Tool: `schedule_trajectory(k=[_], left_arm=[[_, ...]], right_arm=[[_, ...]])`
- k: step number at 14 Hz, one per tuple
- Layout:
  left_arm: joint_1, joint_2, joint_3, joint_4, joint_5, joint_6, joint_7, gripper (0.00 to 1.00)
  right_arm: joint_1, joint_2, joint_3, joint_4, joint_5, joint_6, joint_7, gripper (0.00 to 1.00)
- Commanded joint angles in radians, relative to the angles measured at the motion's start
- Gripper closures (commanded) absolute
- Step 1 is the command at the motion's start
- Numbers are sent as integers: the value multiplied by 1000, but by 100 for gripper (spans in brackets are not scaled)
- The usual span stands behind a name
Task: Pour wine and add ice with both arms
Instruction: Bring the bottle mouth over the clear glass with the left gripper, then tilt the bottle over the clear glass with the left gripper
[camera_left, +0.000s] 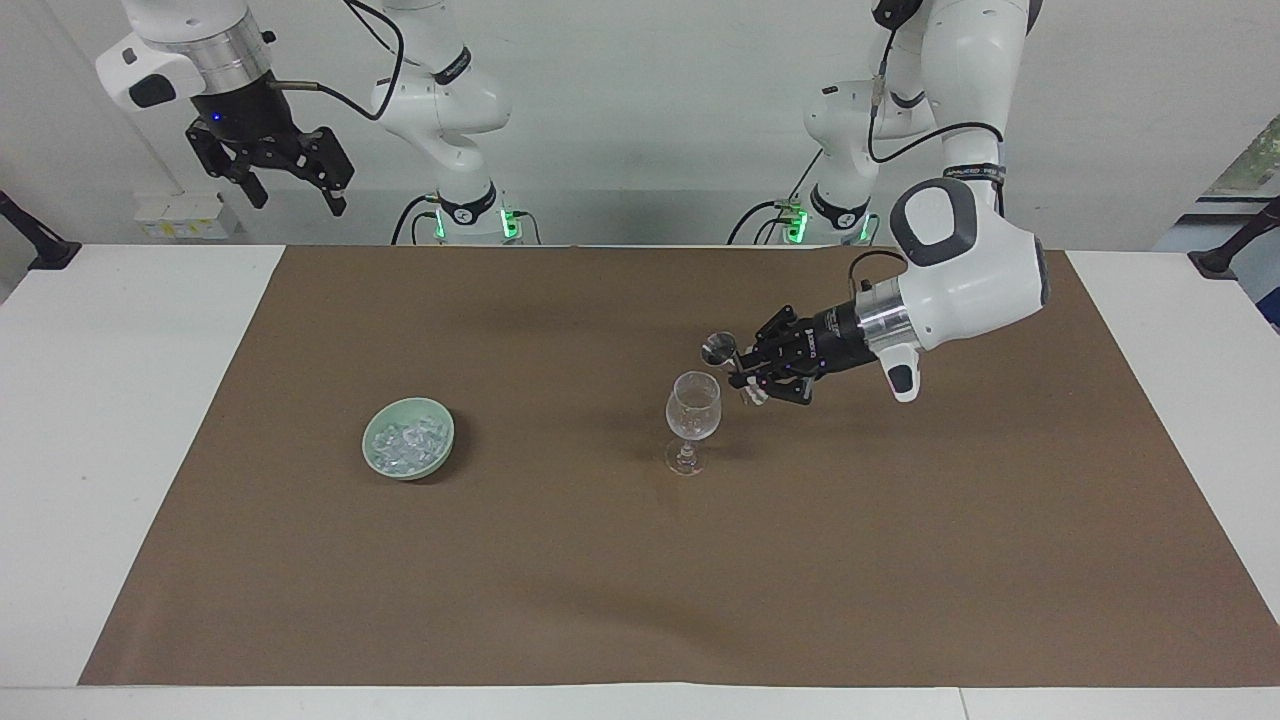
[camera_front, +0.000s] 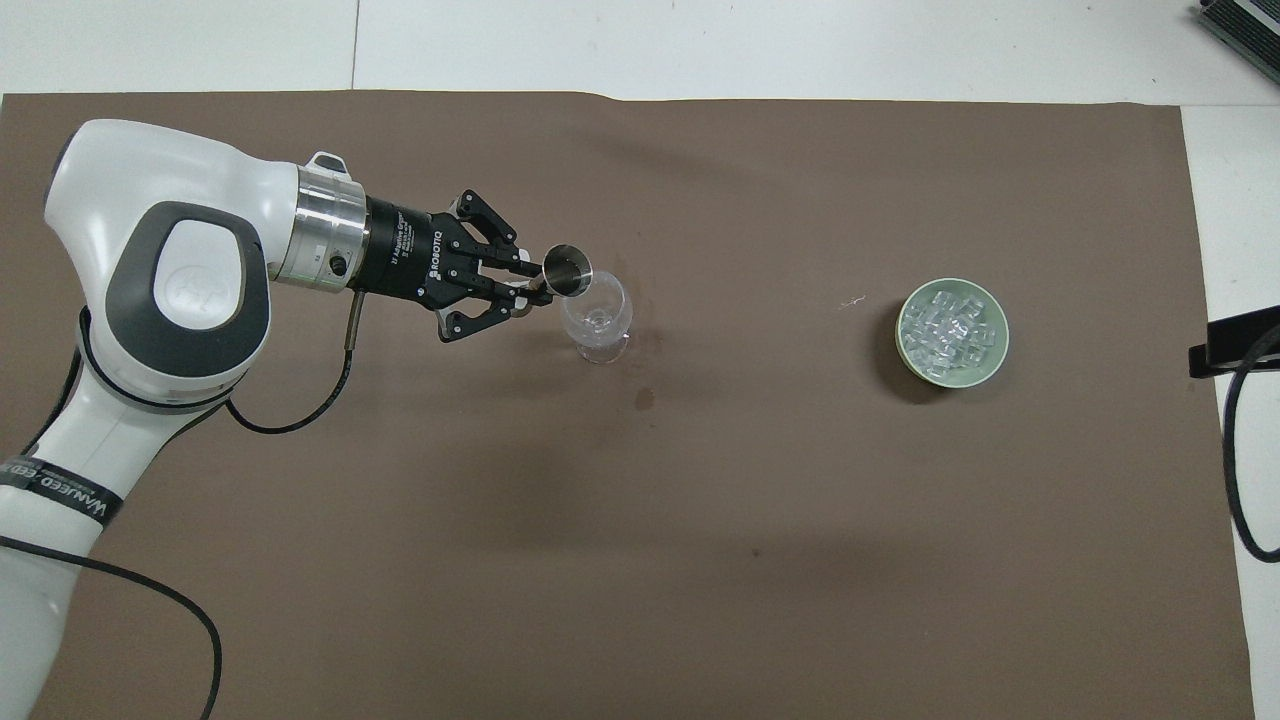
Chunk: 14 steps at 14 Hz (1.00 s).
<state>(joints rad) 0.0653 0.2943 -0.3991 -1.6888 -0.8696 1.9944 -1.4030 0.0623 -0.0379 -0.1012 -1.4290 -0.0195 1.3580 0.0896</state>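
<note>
fingers of the left gripper (camera_left: 742, 377) pinch a small metal measuring cup (camera_front: 567, 271) just beside the stemmed glass (camera_left: 692, 418) at frame centre. right gripper (camera_left: 290, 185) waits open at upper left. ice (camera_left: 405, 445) fills the green bowl (camera_left: 372, 458), lower left of centre.

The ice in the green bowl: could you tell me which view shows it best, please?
The overhead view: it looks straight into the bowl, so separate ice chunks show. The facing view shows only a pale heap.
</note>
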Motion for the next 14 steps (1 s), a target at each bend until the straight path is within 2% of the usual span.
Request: schedule_trajectory(k=[1,7,9,14], left_arm=[[-9,-7,-18,11,78,30,-59,100],[-7,17,-46,55,197,32,-140,100],[-8,46,-60,107,265,30,-192,100],[-7,71,-73,148,322,15,-211,100]], right_arm=[[-6,-20,2,-25,9,13,-16,0],[-6,-20,2,-24,9,13,-16,0],[-6,-20,2,-25,9,13,-14,0],[-6,-20,2,-25,9,13,-16,0]])
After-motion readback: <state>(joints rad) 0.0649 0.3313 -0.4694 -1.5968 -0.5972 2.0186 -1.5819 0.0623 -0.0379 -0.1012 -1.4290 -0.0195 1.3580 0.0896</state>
